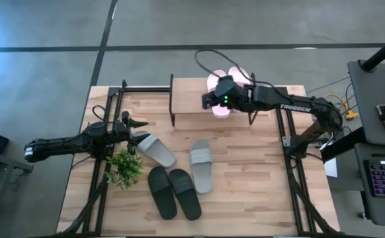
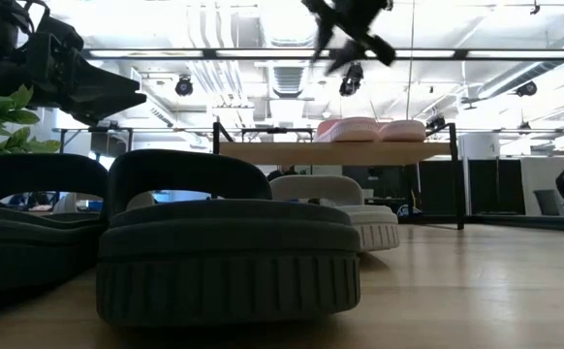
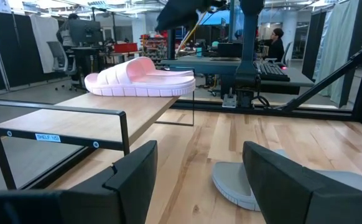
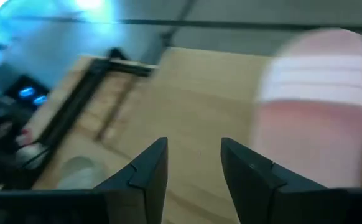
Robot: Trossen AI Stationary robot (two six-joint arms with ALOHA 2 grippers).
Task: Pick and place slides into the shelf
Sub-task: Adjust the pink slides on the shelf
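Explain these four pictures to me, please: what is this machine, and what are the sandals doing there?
It is a robot with two dark arms at a wooden table, each ending in a two-fingered tool. One picture looks straight down, one sits at table height, and two come from cameras on the wrists. The job is moving sandals onto the small shelf. The pink pair already sits on top. The right tool hangs above the shelf, open and empty. The left tool waits open near one grey sandal. The other grey sandal, the black pair and a small green plant lie on the table.
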